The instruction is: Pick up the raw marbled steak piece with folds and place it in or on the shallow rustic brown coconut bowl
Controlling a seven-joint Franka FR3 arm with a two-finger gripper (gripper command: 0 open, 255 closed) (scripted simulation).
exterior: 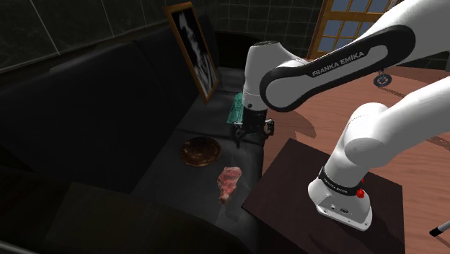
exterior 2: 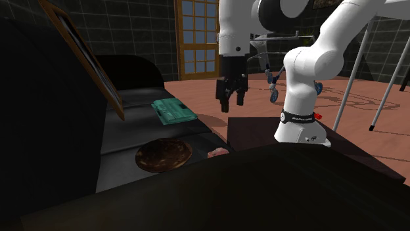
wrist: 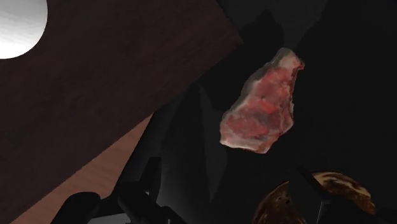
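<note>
Approach step, nothing grasped yet. From the shoulder view's left: brown bowl (exterior: 200, 151) on the dark sofa seat (exterior: 162, 184), then raw steak (exterior: 230, 182) lying near it, then end effector (exterior 2: 232, 105) hanging above the seat, fingers apart and empty. Next, probably: shift over the steak, descend, close on a fold.

The white arm (exterior: 324, 72) rises from its base (exterior: 345, 202), folds at the elbow and reaches forward, the wrist (exterior 2: 231, 39) pointing straight down. The black jaws hang in mid-air, spread apart, gripping nothing.
</note>
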